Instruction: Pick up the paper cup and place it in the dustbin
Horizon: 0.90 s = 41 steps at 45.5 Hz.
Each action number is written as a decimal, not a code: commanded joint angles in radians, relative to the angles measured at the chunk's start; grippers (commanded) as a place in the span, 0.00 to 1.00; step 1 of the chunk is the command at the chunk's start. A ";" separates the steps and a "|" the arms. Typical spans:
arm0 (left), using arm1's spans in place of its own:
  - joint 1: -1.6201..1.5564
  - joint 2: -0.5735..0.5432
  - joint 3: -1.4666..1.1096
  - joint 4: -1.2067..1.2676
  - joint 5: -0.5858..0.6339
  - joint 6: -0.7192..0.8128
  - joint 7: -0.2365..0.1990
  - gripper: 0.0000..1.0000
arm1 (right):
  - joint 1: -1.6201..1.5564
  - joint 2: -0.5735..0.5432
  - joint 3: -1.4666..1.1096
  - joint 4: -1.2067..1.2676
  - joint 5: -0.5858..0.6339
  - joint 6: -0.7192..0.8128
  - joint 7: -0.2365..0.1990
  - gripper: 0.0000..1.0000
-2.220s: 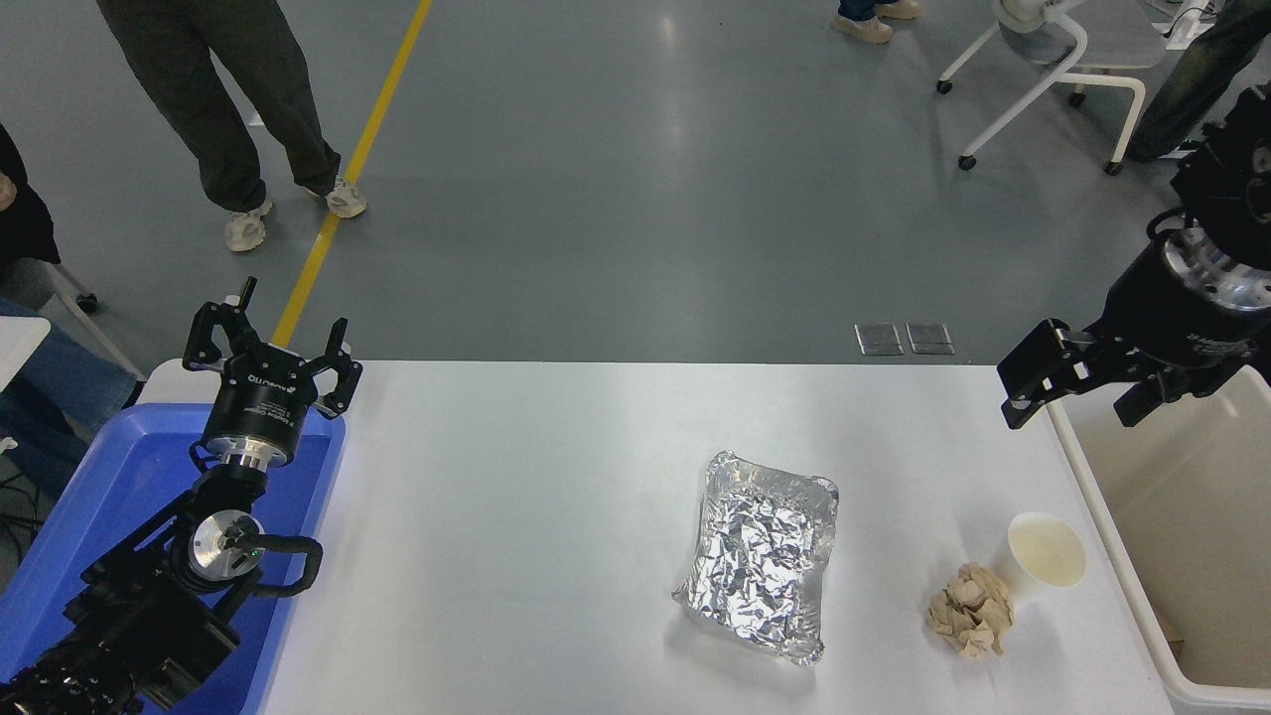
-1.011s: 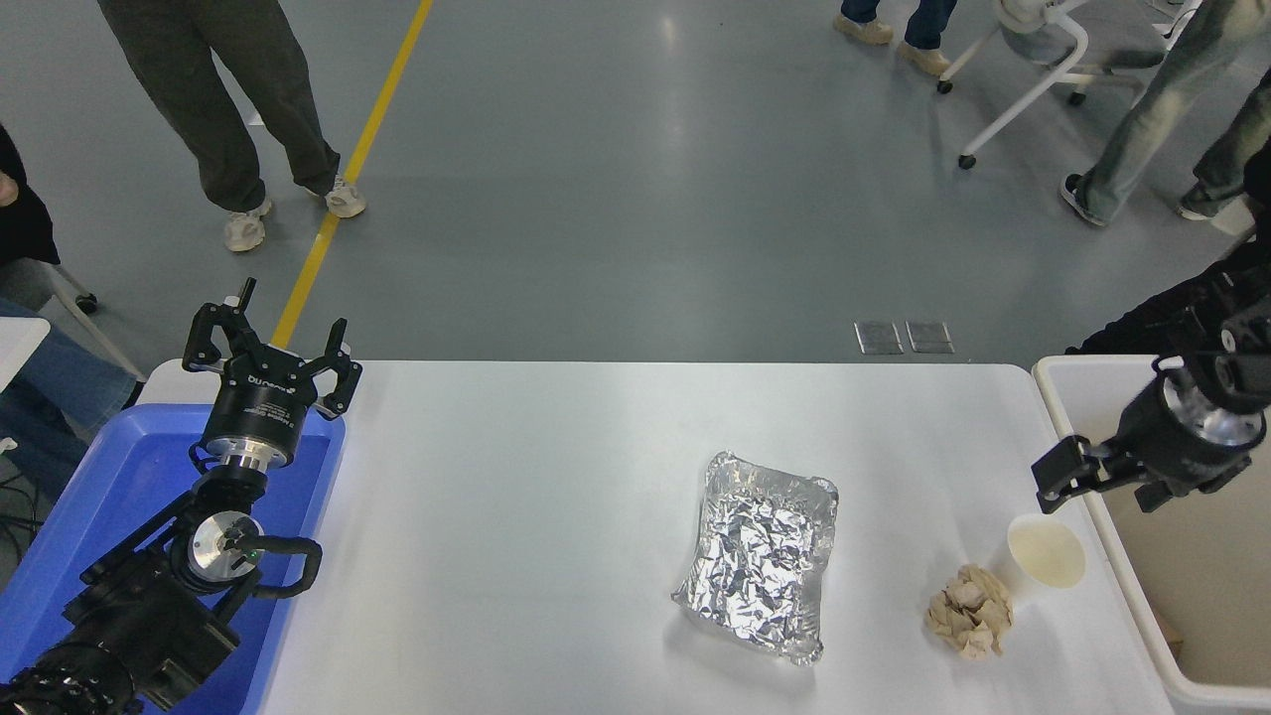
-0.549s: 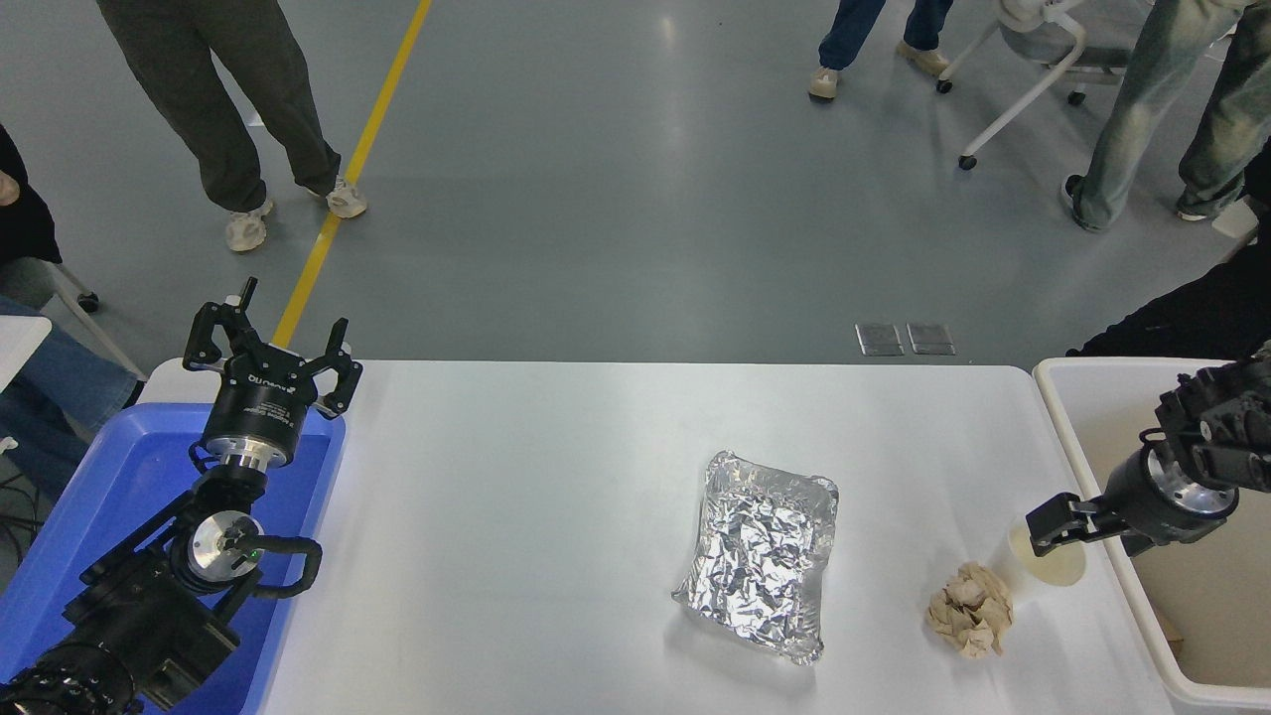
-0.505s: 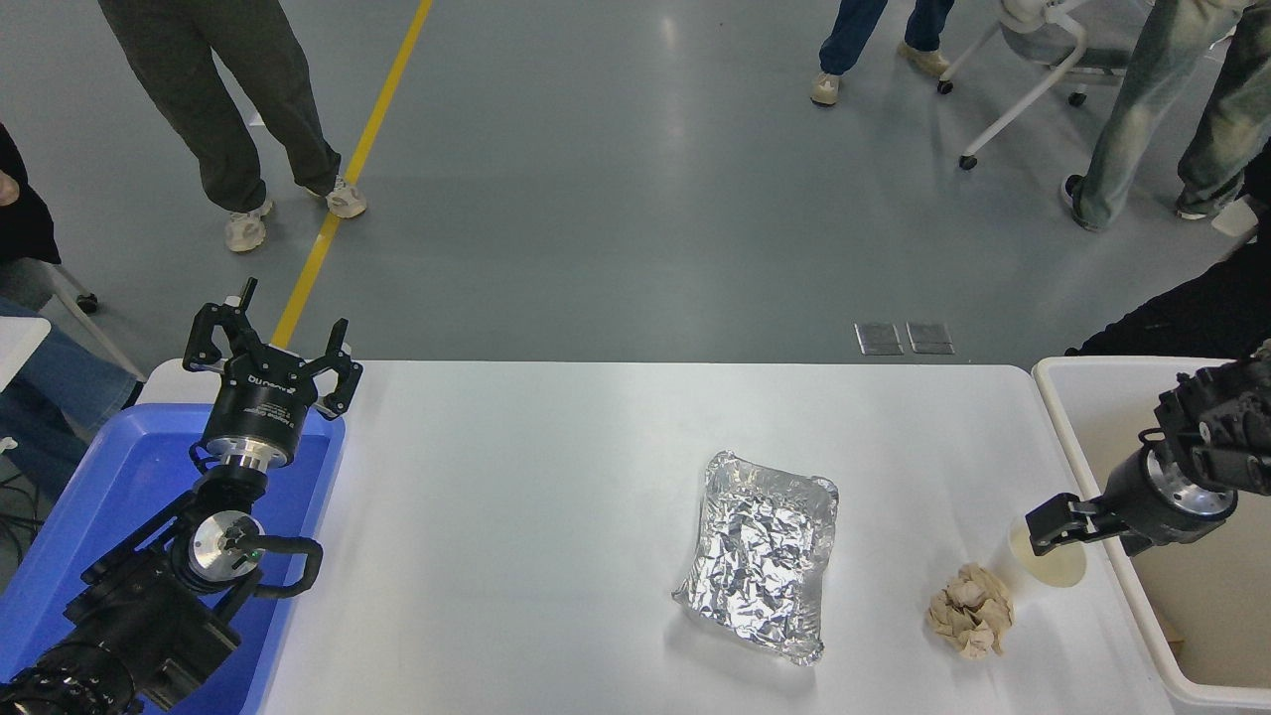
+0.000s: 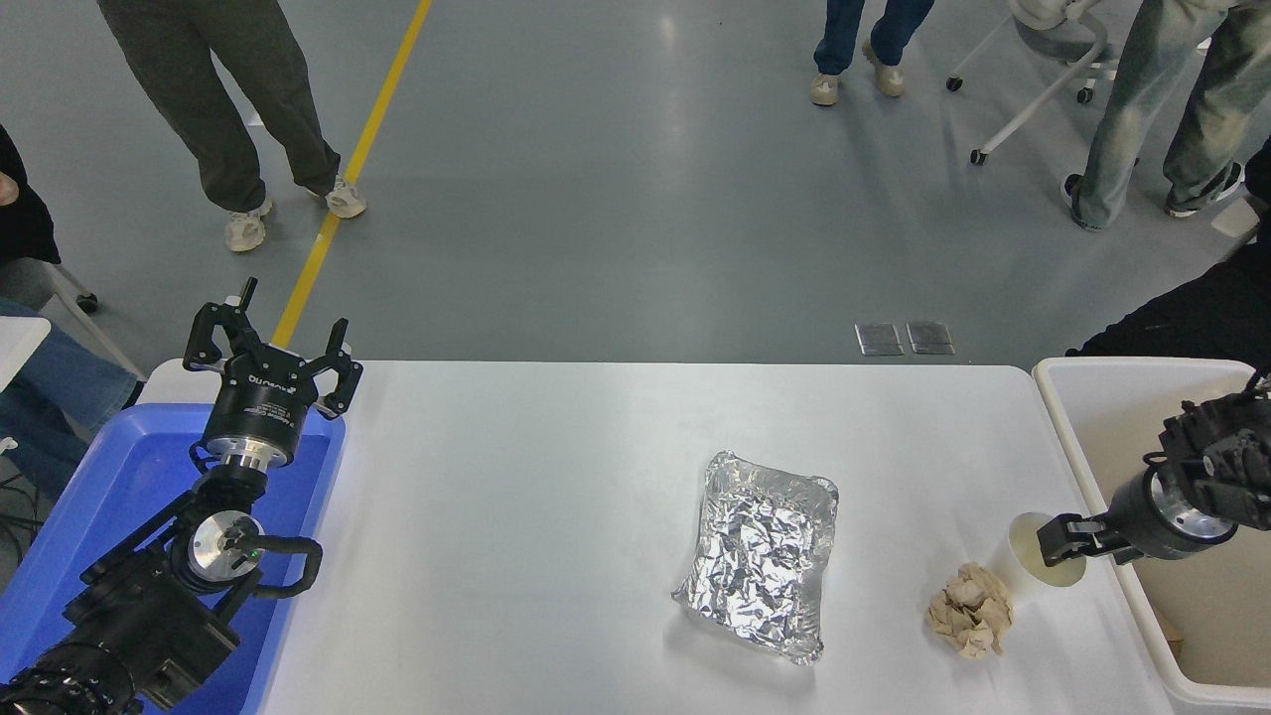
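You've got the white table taking up most of the view, and hard against its right end sits the dustbin, which the right arm is reaching across from the right edge. Over on the far side from that arm, the blue tray sits at the table's left end with the left gripper parked above it, fingers spread wide, same as it's been all along. The crumpled foil tray lies well to the left of your working gripper and hasn't budged. Now the main change: a couple of seconds back your right gripper was hanging high above the bin's far corner, and since then it's dropped down and come in low, so it's now right at the paper cup. One finger sits over the cup's open mouth, but I honestly can't tell if it's pinching the rim or still open, the angle hides it. The cup stands upright on the table near the right end, just beside the bin wall, about where it started. The tan paper ball is just beside the cup, on the side nearer you.
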 commanded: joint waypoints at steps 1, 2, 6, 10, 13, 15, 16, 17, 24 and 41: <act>-0.001 0.000 0.002 -0.001 0.000 0.000 0.000 0.98 | 0.023 -0.012 -0.008 0.010 0.001 -0.026 0.037 0.00; -0.001 0.000 0.000 -0.001 0.000 -0.001 0.000 0.98 | 0.032 -0.018 -0.010 0.012 0.000 -0.024 0.043 0.00; -0.001 0.000 0.000 -0.001 0.000 0.000 0.000 0.98 | 0.052 -0.035 -0.014 0.016 0.000 -0.023 0.069 0.00; -0.001 0.000 0.000 -0.001 0.000 -0.001 0.000 0.98 | 0.072 -0.038 -0.019 0.024 -0.002 -0.023 0.089 0.00; -0.001 0.000 0.000 -0.001 0.000 -0.001 0.000 0.98 | 0.099 -0.046 -0.028 0.029 0.000 -0.023 0.099 0.00; -0.001 0.000 0.000 -0.001 0.000 -0.001 0.000 0.98 | 0.124 -0.057 -0.028 0.043 0.000 -0.023 0.104 0.00; -0.001 0.000 0.000 -0.001 0.000 -0.001 0.000 0.98 | 0.142 -0.063 -0.028 0.052 0.000 -0.023 0.106 0.00; -0.001 0.000 0.000 -0.001 0.000 -0.001 0.000 0.98 | 0.165 -0.066 -0.026 0.061 0.000 -0.023 0.106 0.00; -0.001 0.000 0.002 -0.001 0.000 -0.001 0.000 0.98 | 0.349 -0.117 -0.031 0.174 0.000 -0.012 0.110 0.00; -0.001 0.000 0.002 -0.001 0.000 -0.001 0.000 0.98 | 0.800 -0.132 -0.076 0.406 -0.002 0.100 0.119 0.00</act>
